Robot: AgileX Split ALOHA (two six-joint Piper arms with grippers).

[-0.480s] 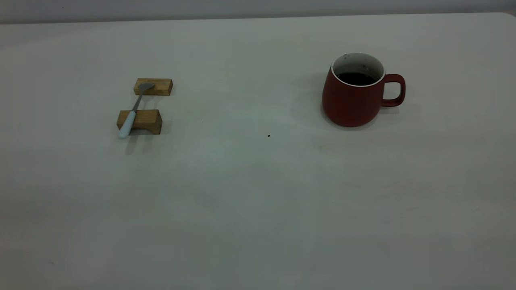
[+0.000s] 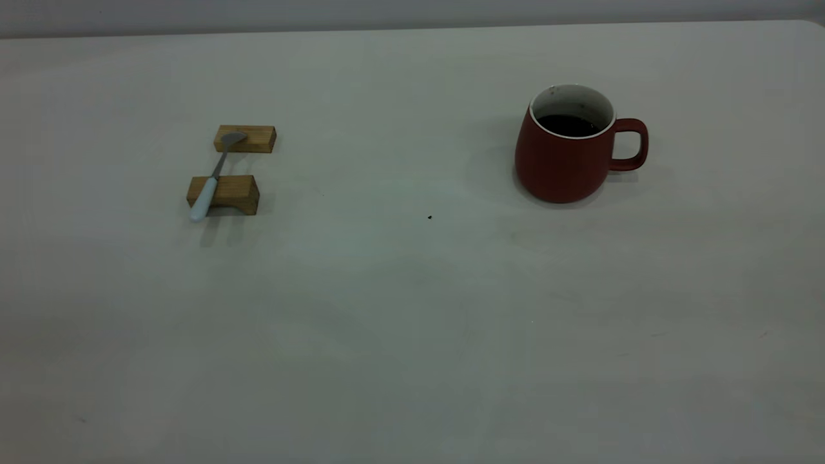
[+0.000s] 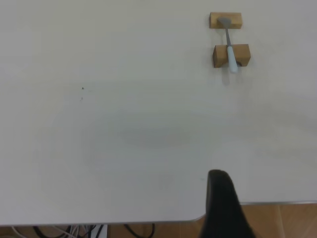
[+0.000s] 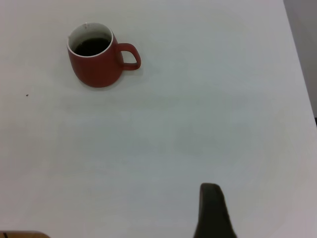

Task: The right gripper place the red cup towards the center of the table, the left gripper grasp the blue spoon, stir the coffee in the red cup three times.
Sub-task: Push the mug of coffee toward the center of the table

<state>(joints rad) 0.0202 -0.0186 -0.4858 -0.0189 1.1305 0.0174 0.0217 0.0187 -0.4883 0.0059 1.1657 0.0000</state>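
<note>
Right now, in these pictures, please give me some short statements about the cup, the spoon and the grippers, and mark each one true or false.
1. The blue spoon rests across two wooden blocks. True.
2. The red cup is empty. False: it holds dark coffee.
3. The cup's handle points toward the spoon. False: in the exterior view it points away from it.
4. The left gripper is holding the spoon. False: the spoon lies untouched, far from it.
5. The right gripper is apart from the cup. True.
6. The cup stands upright on the table. True.
</note>
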